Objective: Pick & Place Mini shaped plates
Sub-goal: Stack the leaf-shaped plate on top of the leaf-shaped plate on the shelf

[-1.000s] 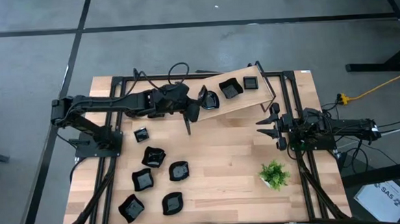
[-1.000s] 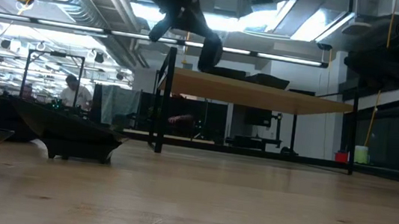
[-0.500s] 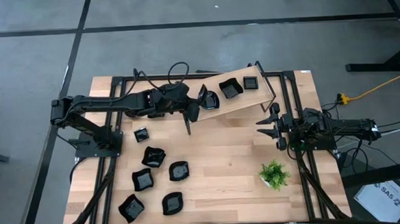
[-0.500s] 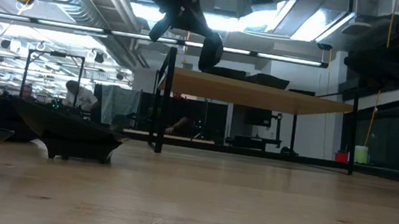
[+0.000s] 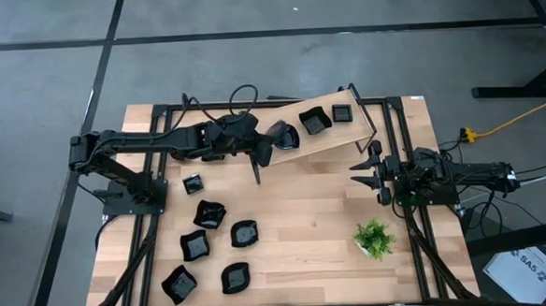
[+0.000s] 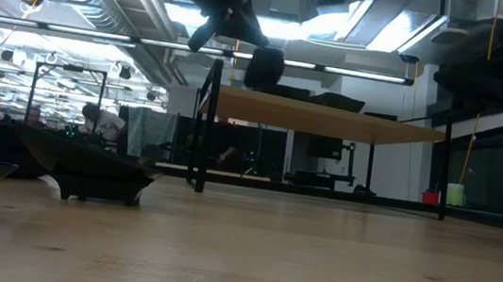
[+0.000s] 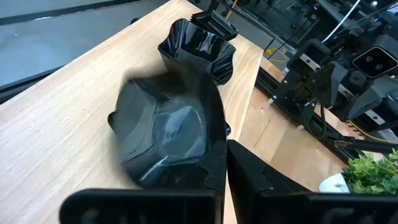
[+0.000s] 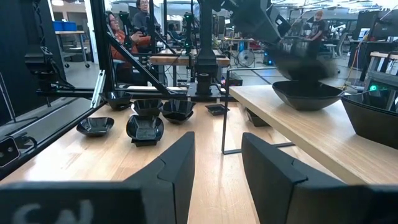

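Shelf: a raised light-wood shelf [image 5: 342, 135] on thin black legs stands at the far side of the pale wooden counter [image 5: 304, 217]; it already carries three glossy black mini plates, a wavy-edged one [image 5: 314, 122], a small square one [image 5: 343, 114] and a rounded one.
Plate in hand: a fourth glossy black rounded plate [image 5: 284, 135] is in the air over the shelf's near-left end, blurred in the left wrist view [image 7: 165, 134], right at the fingertips of the left hand [image 5: 265, 150].
Left hand: its dark fingers look nearly pressed together beside the plate's rim; whether they pinch it or have just let go I cannot tell, though the plate seems to be falling onto the one below it.
Right hand: the right hand [image 5: 368, 176] waits over the counter's right side, fingers spread, holding nothing, just behind the small green potted plant [image 5: 375, 238].
Left to move: six glossy black plates of mixed shapes lie on the counter's near-left part: a small one [image 5: 192, 184], a crumpled-looking one [image 5: 209, 213], a square one [image 5: 195, 245], a round one [image 5: 244, 234], a leaf-like one [image 5: 178, 284] and another [image 5: 234, 278].
Progress: by my reckoning about a third is done, with the fourth placement finishing and six pickups left.
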